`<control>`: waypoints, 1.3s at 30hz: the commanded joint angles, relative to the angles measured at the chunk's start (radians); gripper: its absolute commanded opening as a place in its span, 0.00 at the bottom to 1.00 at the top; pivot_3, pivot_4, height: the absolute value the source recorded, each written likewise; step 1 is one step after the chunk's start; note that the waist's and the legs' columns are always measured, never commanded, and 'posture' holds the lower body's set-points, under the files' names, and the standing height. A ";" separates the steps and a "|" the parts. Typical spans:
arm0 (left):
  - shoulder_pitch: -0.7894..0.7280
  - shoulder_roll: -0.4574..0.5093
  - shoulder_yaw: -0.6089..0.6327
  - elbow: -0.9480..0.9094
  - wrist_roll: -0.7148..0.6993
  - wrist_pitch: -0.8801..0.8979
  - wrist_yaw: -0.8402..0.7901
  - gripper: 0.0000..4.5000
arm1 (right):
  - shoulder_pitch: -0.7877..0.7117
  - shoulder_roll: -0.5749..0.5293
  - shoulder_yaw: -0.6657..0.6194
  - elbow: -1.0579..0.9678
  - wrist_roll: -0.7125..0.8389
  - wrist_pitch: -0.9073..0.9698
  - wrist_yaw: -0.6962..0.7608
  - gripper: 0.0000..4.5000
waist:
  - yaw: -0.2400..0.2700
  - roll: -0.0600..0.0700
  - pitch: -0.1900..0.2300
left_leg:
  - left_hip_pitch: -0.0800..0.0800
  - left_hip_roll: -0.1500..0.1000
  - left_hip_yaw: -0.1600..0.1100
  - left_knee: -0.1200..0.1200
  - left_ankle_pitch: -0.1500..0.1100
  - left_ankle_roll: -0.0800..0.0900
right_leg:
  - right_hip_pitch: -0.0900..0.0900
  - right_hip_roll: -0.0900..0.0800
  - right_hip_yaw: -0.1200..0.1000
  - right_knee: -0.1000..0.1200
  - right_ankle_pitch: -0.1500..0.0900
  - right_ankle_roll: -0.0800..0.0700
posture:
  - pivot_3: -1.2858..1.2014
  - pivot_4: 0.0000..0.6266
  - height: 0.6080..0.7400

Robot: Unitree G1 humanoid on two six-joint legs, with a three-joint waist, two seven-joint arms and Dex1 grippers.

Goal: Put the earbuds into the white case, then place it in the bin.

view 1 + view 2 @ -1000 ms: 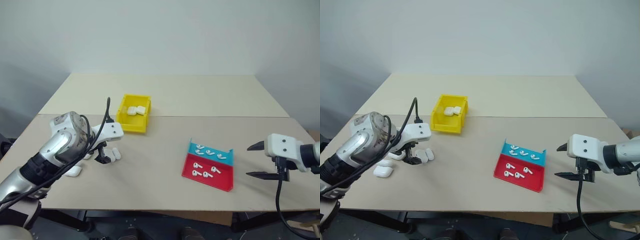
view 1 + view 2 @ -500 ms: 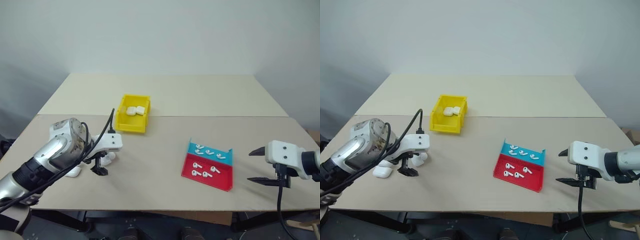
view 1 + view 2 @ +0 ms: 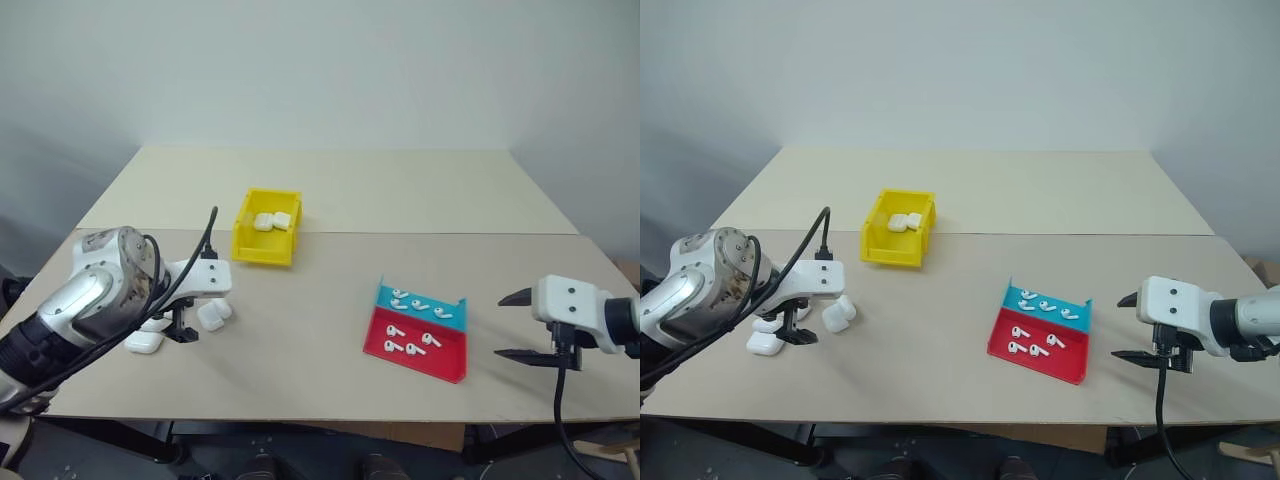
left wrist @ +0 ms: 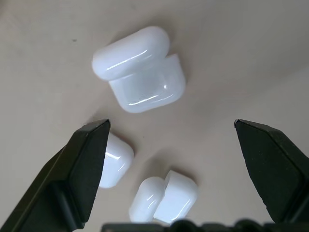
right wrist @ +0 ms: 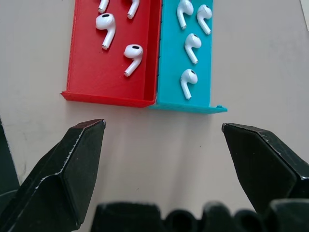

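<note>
Over the last second our left gripper (image 3: 183, 325) has drifted left across the cluster of white cases (image 4: 141, 68), jaws wide and empty, so we judge no case is chosen yet. Our right gripper (image 3: 517, 325) hangs open and empty, right of the red-and-teal tray (image 5: 111, 95) with its 8 earbuds (image 5: 133, 52). The cases are glossy rounded pebbles, 2 with lids ajar; the earbuds are tiny and stemmed. The yellow bin (image 3: 264, 250), far of the cluster, holds 2 cases.
</note>
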 commanded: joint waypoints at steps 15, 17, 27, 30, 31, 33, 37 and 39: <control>-0.102 -0.138 -0.043 0.238 0.015 0.036 0.073 1.00 | -0.011 -0.007 -0.008 0.005 -0.015 -0.017 -0.008 1.00 | -0.002 0.000 0.000 | 0.000 0.000 0.000 0.000 0.000 0.000 | 0.000 0.000 0.000 0.000 0.000 0.000 | 0.52 0.24 1.00; -0.102 -0.143 -0.048 0.258 0.013 0.027 0.070 1.00 | -0.006 -0.005 -0.011 0.004 -0.018 -0.018 -0.008 1.00 | -0.003 0.000 0.000 | -0.001 0.000 0.000 0.000 0.000 0.000 | -0.001 0.000 0.000 0.000 0.000 0.000 | 0.52 0.24 1.00; -0.101 -0.156 -0.056 0.290 0.010 0.021 0.049 1.00 | -0.005 -0.004 -0.002 0.007 -0.032 -0.027 -0.023 1.00 | -0.002 0.000 0.000 | -0.001 0.000 0.000 0.000 0.000 0.000 | -0.001 0.000 0.000 0.000 0.000 0.000 | 0.52 0.24 1.00; -0.102 -0.173 -0.058 0.308 0.017 0.035 0.066 1.00 | -0.008 -0.004 0.002 0.009 -0.035 -0.031 -0.028 1.00 | -0.001 0.000 0.000 | -0.001 0.000 0.000 0.000 0.000 0.000 | -0.001 0.000 0.000 0.000 0.000 0.000 | 0.52 0.24 1.00; -0.102 -0.177 -0.059 0.310 0.017 0.039 0.069 1.00 | -0.010 -0.005 0.004 0.011 -0.038 -0.033 -0.030 1.00 | -0.001 0.000 0.000 | -0.001 0.000 0.000 0.000 0.000 0.000 | -0.001 0.000 0.000 0.000 0.000 0.000 | 0.52 0.24 1.00; -0.101 -0.186 -0.059 0.307 0.017 0.054 0.077 1.00 | -0.013 -0.006 0.007 0.012 -0.042 -0.036 -0.031 1.00 | -0.002 0.000 0.000 | -0.001 0.000 0.000 0.000 0.000 0.000 | -0.001 0.000 0.000 0.000 0.000 0.000 | 0.52 0.24 1.00; -0.098 -0.187 -0.065 0.312 0.020 0.065 0.088 1.00 | -0.018 -0.008 0.010 0.011 -0.042 -0.035 -0.030 1.00 | -0.002 0.000 0.000 | -0.001 0.000 0.000 0.000 0.000 0.000 | -0.001 0.000 0.000 0.000 0.000 0.000 | 0.52 0.24 1.00; -0.099 -0.194 -0.067 0.317 0.021 0.075 0.099 1.00 | -0.019 -0.008 0.011 0.010 -0.042 -0.034 -0.030 1.00 | -0.002 0.000 0.000 | -0.001 0.000 0.000 0.000 0.000 0.000 | -0.001 0.000 0.000 0.000 0.000 0.000 | 0.52 0.24 1.00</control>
